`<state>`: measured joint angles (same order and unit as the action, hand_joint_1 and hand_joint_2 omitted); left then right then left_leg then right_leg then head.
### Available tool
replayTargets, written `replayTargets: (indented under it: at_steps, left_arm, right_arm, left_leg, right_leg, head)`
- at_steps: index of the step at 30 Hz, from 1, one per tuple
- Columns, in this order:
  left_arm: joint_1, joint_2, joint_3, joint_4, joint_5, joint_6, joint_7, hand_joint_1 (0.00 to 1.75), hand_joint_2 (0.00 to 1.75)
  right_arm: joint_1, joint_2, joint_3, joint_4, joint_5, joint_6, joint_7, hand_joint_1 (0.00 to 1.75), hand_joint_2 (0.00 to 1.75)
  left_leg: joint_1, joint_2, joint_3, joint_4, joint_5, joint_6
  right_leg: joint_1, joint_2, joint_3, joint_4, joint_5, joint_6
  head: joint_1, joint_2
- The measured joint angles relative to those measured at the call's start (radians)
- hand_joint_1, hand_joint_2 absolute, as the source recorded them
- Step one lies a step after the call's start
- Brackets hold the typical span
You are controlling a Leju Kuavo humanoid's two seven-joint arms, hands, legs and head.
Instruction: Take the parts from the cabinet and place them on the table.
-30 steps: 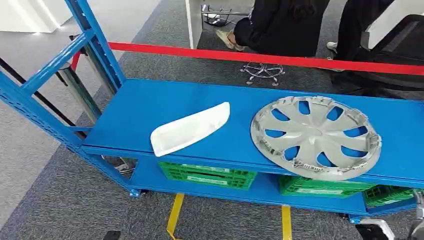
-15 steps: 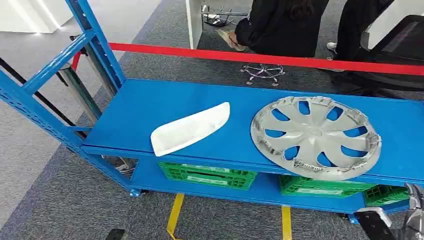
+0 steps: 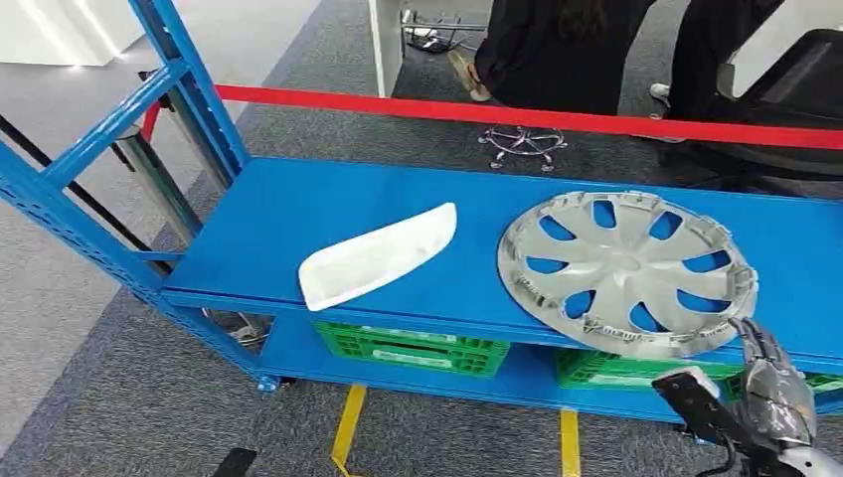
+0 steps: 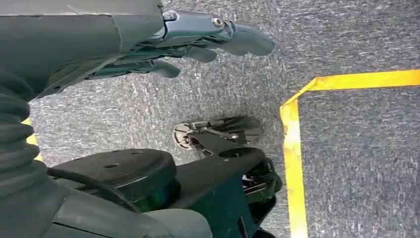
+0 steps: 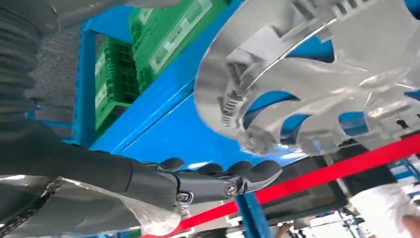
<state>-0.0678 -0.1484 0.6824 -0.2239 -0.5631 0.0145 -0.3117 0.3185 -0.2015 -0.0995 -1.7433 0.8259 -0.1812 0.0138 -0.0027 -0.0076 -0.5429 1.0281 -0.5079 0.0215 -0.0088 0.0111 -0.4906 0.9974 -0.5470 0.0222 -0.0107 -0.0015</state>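
Hubcap: silver, spoked, lies flat on the blue shelf toward its right end, its near rim at the shelf's front edge. Blue shows through the gaps between spokes. In the right wrist view the hubcap is seen close up, clips along its rim visible.

White part: long, curved, lies on the same shelf to the left of the hubcap, apart from it, one end near the front edge.

Right hand: just below and in front of the hubcap's near rim, at the shelf's front edge. Fingers extended and apart, nothing in them. Contact with the hubcap cannot be told. In the wrist view the hand shows fingers stretched out side by side, empty, the hubcap beyond them.

Left hand: hangs over grey carpet, fingers loosely extended, holding nothing.

Lower shelf: green crates stand under the top one.

Around: red barrier tape runs behind the rack. Beyond it, people in dark clothes and a chair base. Yellow floor tape lies in front of the rack on grey carpet.
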Motion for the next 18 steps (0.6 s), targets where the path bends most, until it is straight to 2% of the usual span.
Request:
replayTargets:
  at_steps: [7,12,18]
  left_arm:
    - [-0.008,0.001,-0.003,0.000,-0.012,-0.003,0.009,0.00,1.75]
    - [-0.009,0.002,-0.003,0.000,-0.013,-0.004,0.014,0.00,1.75]
    - [-0.014,0.002,-0.003,0.000,-0.017,-0.010,0.017,0.00,1.75]
  right_arm:
    - [-0.074,-0.070,0.085,0.063,0.002,0.025,0.044,0.00,1.75]
    - [-0.095,-0.093,0.114,0.090,0.003,0.031,0.050,0.00,1.75]
    - [-0.161,-0.122,0.160,0.163,-0.040,0.082,0.067,0.00,1.75]
  left_leg:
    - [0.000,0.000,0.000,0.000,0.000,0.000]
    - [0.000,0.000,0.000,0.000,0.000,0.000]
    - [0.000,0.000,0.000,0.000,0.000,0.000]
  right_leg:
    - [0.000,0.000,0.000,0.000,0.000,0.000]
    - [0.000,0.000,0.000,0.000,0.000,0.000]
    - [0.000,0.001,0.000,0.000,0.000,0.000]
  head:
    - [0.000,0.000]
    - [0.000,0.000]
    - [0.000,0.000]
